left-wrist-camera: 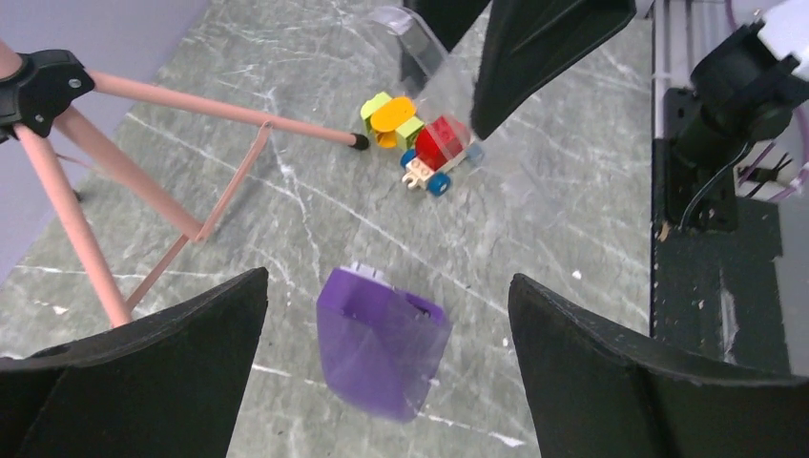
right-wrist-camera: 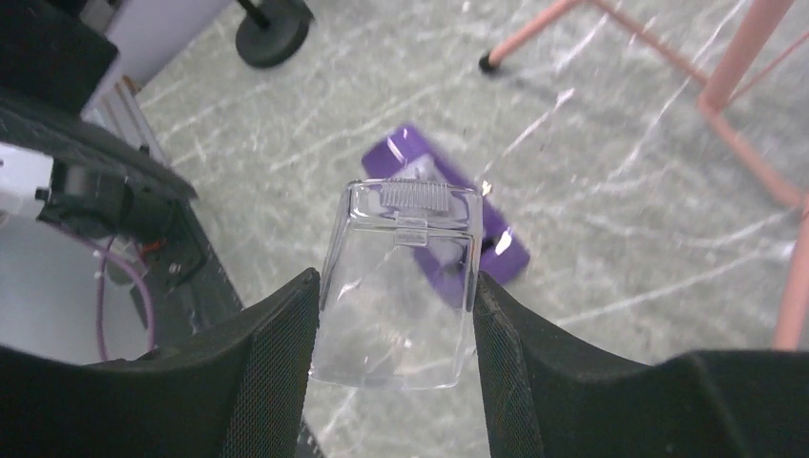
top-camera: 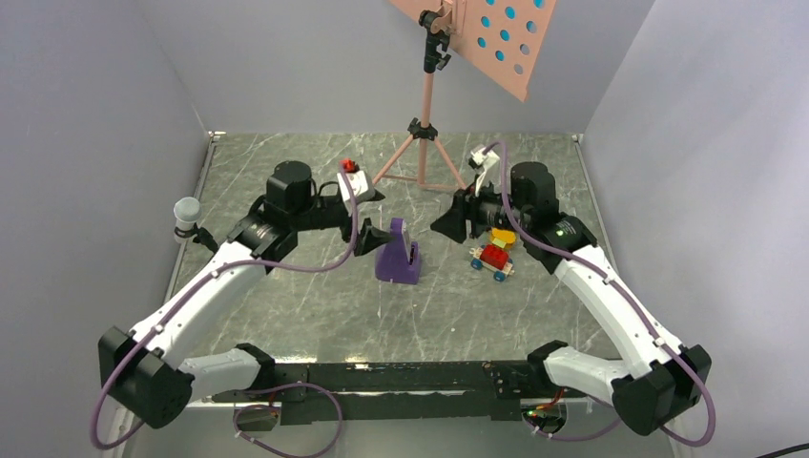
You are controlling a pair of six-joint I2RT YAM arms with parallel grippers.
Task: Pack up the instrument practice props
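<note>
The purple pyramid-shaped metronome [top-camera: 399, 254] stands mid-table. My left gripper [top-camera: 378, 235] is open just left of it; in the left wrist view [left-wrist-camera: 388, 281] the metronome [left-wrist-camera: 382, 343] lies between and below the spread fingers, untouched. My right gripper [top-camera: 450, 225] is shut on a clear plastic cover [right-wrist-camera: 401, 286], held above the table right of the metronome [right-wrist-camera: 412, 151]. The salmon-pink music stand [top-camera: 426, 105] stands at the back; cyan pages show through the holes of its desk [top-camera: 496, 33].
A red toy car [top-camera: 493, 258] and a yellow-orange toy [top-camera: 502, 237] sit under the right arm; both show in the left wrist view [left-wrist-camera: 441, 153]. A white cylinder [top-camera: 186, 212] stands at the left edge. The stand's legs [left-wrist-camera: 95, 219] spread behind the metronome.
</note>
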